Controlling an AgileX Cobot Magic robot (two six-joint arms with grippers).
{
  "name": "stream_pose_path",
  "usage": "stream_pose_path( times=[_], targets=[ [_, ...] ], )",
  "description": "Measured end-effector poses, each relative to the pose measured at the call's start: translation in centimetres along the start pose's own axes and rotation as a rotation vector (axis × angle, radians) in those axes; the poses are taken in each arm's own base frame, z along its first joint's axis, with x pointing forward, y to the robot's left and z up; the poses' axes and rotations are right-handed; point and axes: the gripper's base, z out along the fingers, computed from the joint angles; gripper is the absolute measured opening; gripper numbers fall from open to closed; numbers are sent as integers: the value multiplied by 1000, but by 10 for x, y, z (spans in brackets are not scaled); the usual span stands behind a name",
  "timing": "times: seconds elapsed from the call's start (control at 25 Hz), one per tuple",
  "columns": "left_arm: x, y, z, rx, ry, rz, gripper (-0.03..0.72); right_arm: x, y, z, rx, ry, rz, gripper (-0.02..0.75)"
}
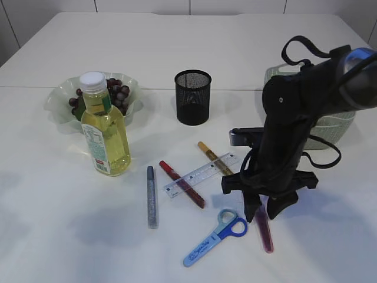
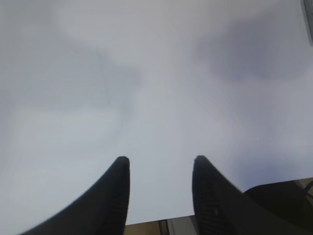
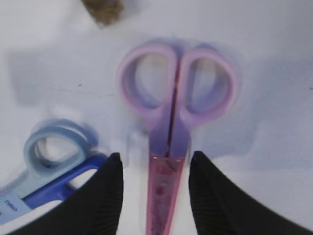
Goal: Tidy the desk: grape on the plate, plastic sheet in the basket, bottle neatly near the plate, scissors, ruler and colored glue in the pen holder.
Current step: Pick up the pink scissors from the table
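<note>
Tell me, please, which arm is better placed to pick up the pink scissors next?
The right. Its gripper hangs open directly over the pink scissors, fingers on either side of the sheathed blades. The left gripper faces only bare table.

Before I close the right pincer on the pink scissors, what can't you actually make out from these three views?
- Basket contents: exterior view, the right arm covers most of it; no plastic sheet visible.
- Pink scissors blade tips: right wrist view, cut off by the bottom edge; handles blurred.
- Right pincer contact with the blades: unclear.
- Left pincer position: left wrist view shows only blank table.
</note>
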Motion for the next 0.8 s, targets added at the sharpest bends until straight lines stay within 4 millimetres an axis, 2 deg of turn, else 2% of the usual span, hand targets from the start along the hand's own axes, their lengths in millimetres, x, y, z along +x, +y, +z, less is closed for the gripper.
stream_pose_path(
  times=[0.52, 0.8],
  targets=[
    [-1, 0, 0, -2, -7, 2, 309, -3, -1, 8, 21, 3, 4, 356],
    [-1, 0, 0, -2, -9, 2, 309, -4, -1, 10, 34, 18, -1, 236]
  ],
)
